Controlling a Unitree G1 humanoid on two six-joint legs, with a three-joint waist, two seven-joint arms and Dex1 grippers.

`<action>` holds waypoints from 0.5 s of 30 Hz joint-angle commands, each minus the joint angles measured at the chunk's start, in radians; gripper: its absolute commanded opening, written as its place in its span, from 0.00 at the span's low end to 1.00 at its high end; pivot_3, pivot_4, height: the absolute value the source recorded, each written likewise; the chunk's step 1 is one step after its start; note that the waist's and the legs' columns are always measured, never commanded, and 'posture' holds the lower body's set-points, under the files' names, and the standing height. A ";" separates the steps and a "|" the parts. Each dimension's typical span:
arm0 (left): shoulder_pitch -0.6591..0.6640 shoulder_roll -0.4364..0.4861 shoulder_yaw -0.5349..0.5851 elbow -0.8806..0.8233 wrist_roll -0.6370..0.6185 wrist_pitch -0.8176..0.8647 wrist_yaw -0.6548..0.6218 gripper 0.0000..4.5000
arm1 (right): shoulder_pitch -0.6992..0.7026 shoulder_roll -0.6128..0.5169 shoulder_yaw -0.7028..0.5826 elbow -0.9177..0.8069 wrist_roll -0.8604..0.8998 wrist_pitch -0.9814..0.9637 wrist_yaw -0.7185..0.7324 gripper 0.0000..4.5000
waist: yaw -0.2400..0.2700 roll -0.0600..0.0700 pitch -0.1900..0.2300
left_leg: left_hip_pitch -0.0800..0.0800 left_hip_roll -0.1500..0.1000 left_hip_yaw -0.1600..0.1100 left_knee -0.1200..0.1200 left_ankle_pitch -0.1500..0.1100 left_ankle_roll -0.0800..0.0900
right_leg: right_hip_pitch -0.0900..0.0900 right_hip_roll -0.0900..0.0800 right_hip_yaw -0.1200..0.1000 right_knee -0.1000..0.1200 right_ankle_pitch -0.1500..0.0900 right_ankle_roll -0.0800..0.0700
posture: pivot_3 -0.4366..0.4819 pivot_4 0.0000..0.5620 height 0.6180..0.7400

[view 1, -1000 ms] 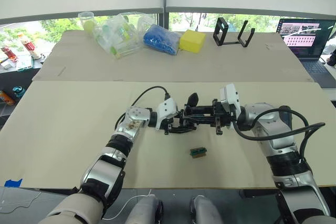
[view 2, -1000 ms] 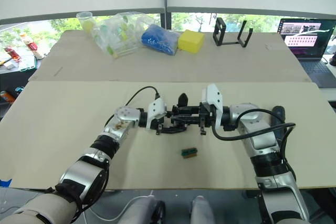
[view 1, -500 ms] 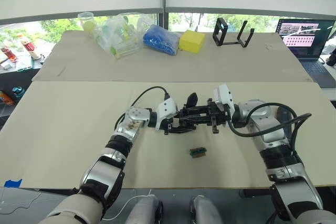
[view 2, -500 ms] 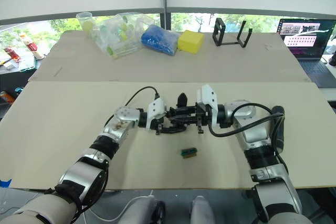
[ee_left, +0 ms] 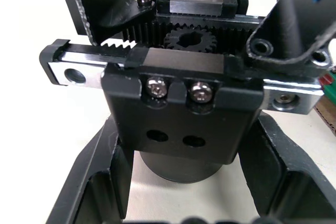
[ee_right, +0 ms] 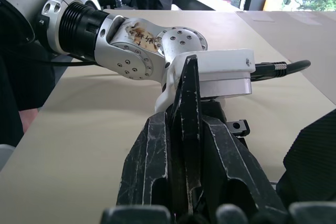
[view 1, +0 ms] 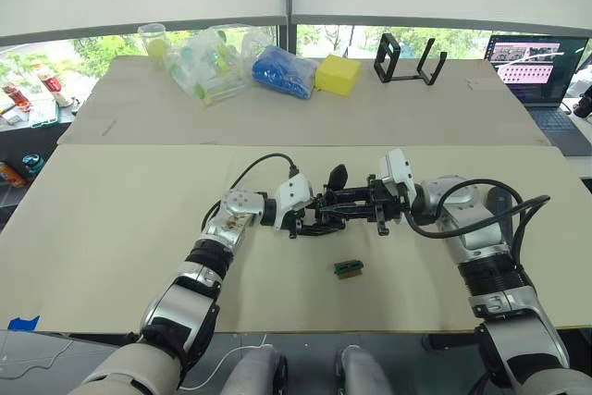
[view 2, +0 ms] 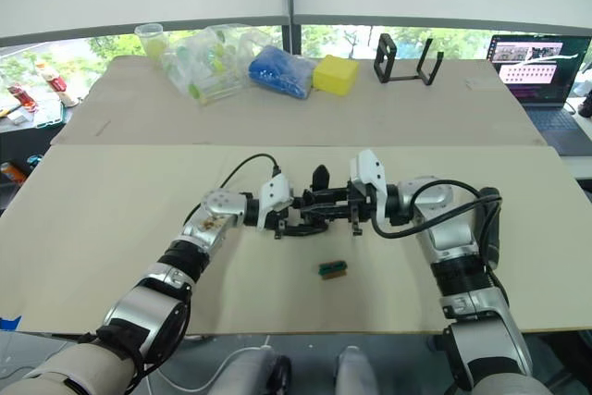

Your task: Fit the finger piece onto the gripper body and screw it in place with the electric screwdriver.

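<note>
Over the middle of the near tan table (view 1: 111, 228), meeting fingertip to fingertip: left gripper (view 1: 310, 217) and right gripper (view 1: 356, 206), both reaching inward above the tabletop. Clamping the gripper body (ee_left: 181, 116) between the left fingers (ee_left: 92, 192), closed snugly on either side of its rounded base, with its rack-and-pinion teeth, two silver screws and a steel rail facing the left wrist camera. Pinching the finger piece (ee_right: 188, 124) edge-on between the right fingers (ee_right: 149, 166), closed narrow around it, its pointed end aiming toward the left wrist's white housing. Holding that finger piece right at the gripper body, the two black parts merging in the head views, so contact or a small gap between them being impossible to tell. Sticking up from the cluster: one black pointed prong (view 1: 339, 176). Lying on the table just nearer than the two grippers, apart from them: a small green-and-brown block (view 1: 349, 268). Sitting on the far table: a clear plastic bag of bottles (view 1: 208, 57), a blue bundle (view 1: 285, 71) touching a yellow block (view 1: 339, 72), and a black bracket stand (view 1: 410, 59). Glowing at the far right corner: an open laptop (view 1: 535, 62). Sticking to the near left table edge: a scrap of blue tape (view 1: 23, 323).
</note>
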 commanded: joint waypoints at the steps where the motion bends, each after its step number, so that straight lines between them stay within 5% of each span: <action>1: 0.007 0.019 0.005 -0.041 -0.004 0.001 -0.007 0.51 | 0.060 -0.016 0.051 0.026 -0.035 0.089 0.006 0.08 | 0.000 0.000 0.000 | 0.000 0.000 0.000 0.000 0.000 0.000 | 0.000 0.000 0.000 0.000 0.000 0.000 | 0.48 0.27 1.00; 15: 0.044 0.043 -0.003 -0.102 -0.010 0.021 -0.017 0.51 | 0.043 -0.023 0.050 0.120 -0.052 0.064 0.037 0.08 | -0.001 0.000 -0.002 | 0.001 0.000 0.000 -0.003 0.000 0.000 | 0.000 0.000 0.000 0.000 0.000 0.000 | 0.48 0.27 1.00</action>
